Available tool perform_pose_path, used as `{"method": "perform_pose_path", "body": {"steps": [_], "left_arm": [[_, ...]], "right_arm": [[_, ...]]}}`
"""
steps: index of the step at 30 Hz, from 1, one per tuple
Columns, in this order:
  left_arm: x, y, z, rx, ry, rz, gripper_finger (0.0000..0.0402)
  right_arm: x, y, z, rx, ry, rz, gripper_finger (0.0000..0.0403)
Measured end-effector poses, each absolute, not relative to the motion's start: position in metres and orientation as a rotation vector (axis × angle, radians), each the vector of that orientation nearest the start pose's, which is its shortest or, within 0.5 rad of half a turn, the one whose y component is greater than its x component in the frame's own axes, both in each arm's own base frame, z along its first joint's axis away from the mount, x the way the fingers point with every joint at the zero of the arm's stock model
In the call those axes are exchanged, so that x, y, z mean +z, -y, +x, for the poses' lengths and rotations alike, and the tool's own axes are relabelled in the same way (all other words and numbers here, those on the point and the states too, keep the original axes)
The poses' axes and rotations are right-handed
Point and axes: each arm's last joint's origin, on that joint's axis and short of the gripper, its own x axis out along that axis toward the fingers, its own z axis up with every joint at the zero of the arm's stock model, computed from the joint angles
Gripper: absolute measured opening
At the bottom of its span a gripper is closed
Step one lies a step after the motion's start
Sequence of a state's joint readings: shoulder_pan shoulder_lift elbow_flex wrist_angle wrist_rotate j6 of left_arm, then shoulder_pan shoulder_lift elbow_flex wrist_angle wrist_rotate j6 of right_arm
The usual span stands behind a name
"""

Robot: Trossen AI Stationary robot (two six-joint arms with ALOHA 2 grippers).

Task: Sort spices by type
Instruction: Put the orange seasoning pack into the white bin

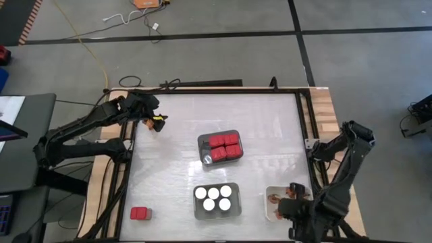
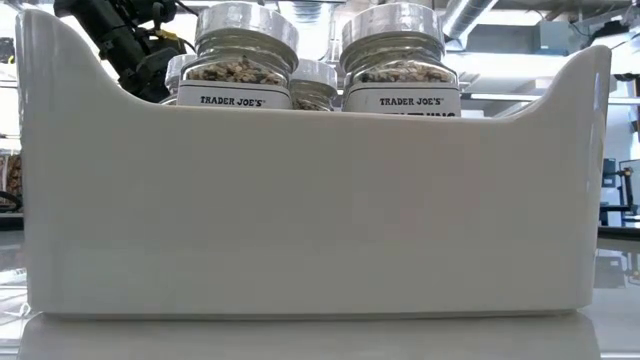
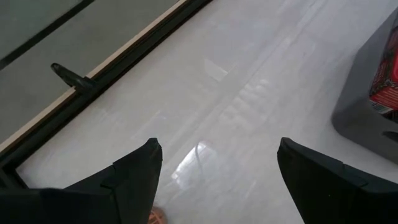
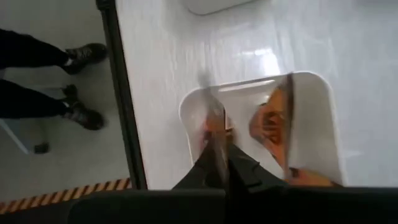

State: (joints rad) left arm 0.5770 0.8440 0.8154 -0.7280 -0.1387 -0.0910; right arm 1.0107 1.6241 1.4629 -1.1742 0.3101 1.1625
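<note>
Near the table's far-left edge hovers the wide-open left pincer (image 1: 156, 123).

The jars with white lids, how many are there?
5, all in one grey tray at the table's near middle: three in the back row, two in front. None seem hidden.

Table (image 1: 175, 115) centre holds a tray of red blocks; other trays (image 1: 219, 147) sit in near half; loose red container (image 1: 140, 214) near-left.
</note>
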Motion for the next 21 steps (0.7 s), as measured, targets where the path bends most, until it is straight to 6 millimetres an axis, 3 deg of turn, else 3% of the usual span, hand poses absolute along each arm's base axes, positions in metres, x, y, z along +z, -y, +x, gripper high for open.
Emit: {"method": "perform_pose_path", "body": {"steps": [12,21], "left_arm": [[0.288,-0.091,0.133,0.715,-0.723,-0.252,0.0306],[0.288,-0.091,0.133,0.716,-0.723,-0.253,0.0306]], "right_arm": [[0.246,-0.251,0.173,-0.121,-1.213,0.195,0.0012],[0.224,-0.247,0.176,-0.117,-1.201,0.218,0.0012]]}}
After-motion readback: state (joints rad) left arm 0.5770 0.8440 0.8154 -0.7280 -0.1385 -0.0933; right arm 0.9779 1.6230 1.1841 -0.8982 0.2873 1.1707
